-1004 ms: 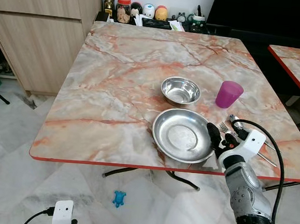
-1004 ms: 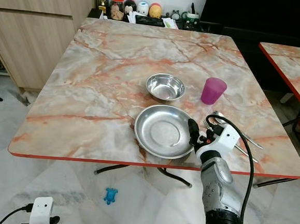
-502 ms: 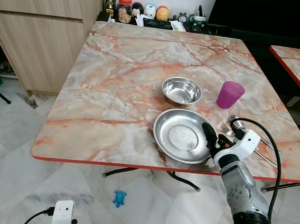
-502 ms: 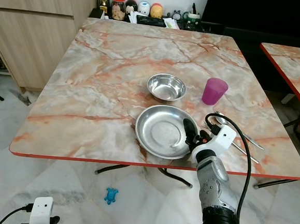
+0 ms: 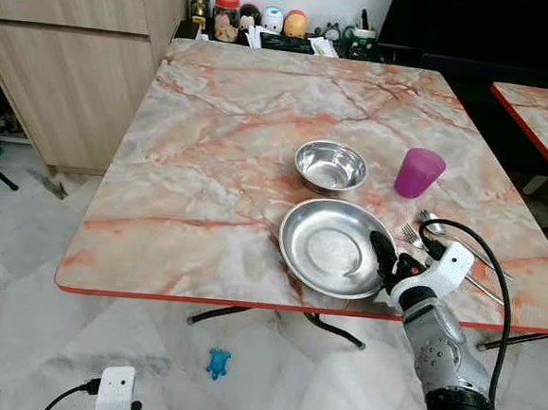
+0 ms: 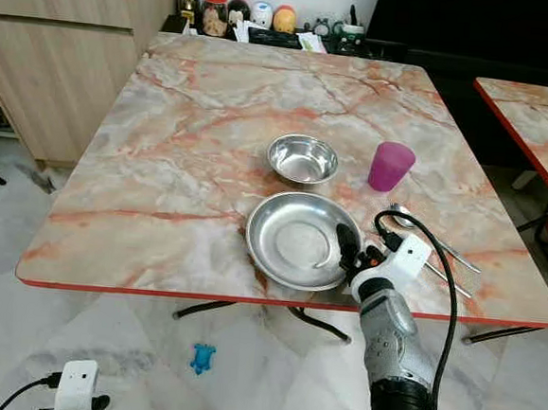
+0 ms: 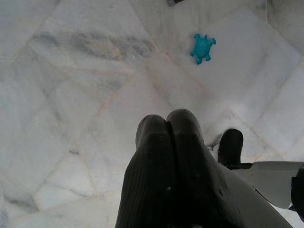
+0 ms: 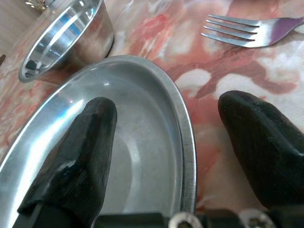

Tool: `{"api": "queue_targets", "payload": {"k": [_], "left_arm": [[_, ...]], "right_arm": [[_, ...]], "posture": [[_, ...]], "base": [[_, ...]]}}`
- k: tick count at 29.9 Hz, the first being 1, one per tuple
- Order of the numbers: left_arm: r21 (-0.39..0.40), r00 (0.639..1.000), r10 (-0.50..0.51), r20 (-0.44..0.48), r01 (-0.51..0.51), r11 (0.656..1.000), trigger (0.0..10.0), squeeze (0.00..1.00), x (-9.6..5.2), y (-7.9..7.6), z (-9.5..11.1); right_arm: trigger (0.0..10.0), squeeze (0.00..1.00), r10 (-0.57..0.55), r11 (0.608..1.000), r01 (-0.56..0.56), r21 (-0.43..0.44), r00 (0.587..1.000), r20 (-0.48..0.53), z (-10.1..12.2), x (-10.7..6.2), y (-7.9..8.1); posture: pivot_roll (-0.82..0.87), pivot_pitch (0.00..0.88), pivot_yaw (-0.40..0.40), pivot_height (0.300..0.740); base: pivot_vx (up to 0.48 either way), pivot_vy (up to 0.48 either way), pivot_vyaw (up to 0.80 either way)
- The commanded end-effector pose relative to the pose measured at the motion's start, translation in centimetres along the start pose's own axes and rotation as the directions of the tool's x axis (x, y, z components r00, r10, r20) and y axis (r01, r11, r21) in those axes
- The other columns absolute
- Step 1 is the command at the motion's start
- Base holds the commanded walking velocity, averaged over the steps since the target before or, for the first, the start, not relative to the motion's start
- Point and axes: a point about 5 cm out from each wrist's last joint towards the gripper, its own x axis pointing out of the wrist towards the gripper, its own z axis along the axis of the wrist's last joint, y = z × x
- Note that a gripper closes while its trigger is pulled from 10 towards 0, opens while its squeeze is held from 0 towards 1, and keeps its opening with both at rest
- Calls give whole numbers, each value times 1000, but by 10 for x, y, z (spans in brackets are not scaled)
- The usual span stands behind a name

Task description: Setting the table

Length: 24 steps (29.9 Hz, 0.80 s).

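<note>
Five items are sitting on the table (image 5: 211,162): bowl (image 5: 330,165), plate (image 5: 332,247), cup (image 5: 418,172), fork (image 8: 247,31), spoon. Right gripper (image 8: 166,152) is straddling the plate's rim, fingers wide; repositioning appears unfinished. Left gripper (image 7: 166,161) is hanging closed.

No readable text, labels, brands or numbers anywhere. Small jars and containers (image 5: 269,22) at upper centre of frame too small to read.
</note>
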Motion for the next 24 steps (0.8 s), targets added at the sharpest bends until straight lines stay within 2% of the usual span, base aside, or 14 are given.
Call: {"api": "queue_targets", "payload": {"k": [1, 3, 4, 5, 6, 7, 8, 15, 24], "left_arm": [[14, 1000, -5, -13, 5, 1000, 10000, 0, -1, -2, -5], [17, 1000, -5, -13, 6, 1000, 10000, 0, -1, -2, -5], [18, 1000, -6, -13, 6, 1000, 10000, 0, -1, -2, -5], [18, 1000, -6, -13, 6, 1000, 10000, 0, -1, -2, -5], [19, 1000, -6, -13, 6, 1000, 10000, 0, -1, -2, -5], [19, 1000, -6, -13, 6, 1000, 10000, 0, -1, -2, -5], [19, 1000, -7, -13, 7, 1000, 10000, 0, -1, -2, -5], [25, 1000, -10, -16, 10, 1000, 10000, 0, -1, -3, -6], [35, 1000, -9, -15, 10, 999, 10000, 0, -1, -3, -5]], "right_arm": [[10000, 0, -27, 1000, 27, -1, 1000, -10, 0, -1, -6], [10000, 0, -20, 1000, 20, -3, 1000, -18, -2, 0, -4], [9176, 0, -16, 1000, 16, -3, 1000, -23, -3, 1, -3], [9176, 0, -16, 1000, 16, -3, 1000, -23, -3, 1, -3], [1686, 0, -27, 1000, 27, -1, 999, -31, -5, 1, -4], [1686, 0, -27, 1000, 27, -1, 999, -31, -5, 1, -4], [0, 0, -33, 999, 33, -8, 998, -49, -8, 1, -5], [0, 0, -46, 999, 45, -15, 996, -76, -14, 0, -8], [0, 0, -25, 1000, 24, -14, 997, -70, -13, 2, -2]], "posture": [[82, 93, -104, 740], [82, 92, -104, 740], [82, 92, -104, 740], [82, 92, -104, 740], [83, 93, -103, 740], [83, 93, -103, 740], [83, 94, -103, 740], [84, 90, -104, 740], [86, 92, -104, 740]], "base": [[0, 0, 0], [0, 0, 0], [0, 0, 0], [0, 0, 0], [0, 0, 0], [0, 0, 0], [0, 0, 0], [0, 0, 0], [0, 0, 0]]}}
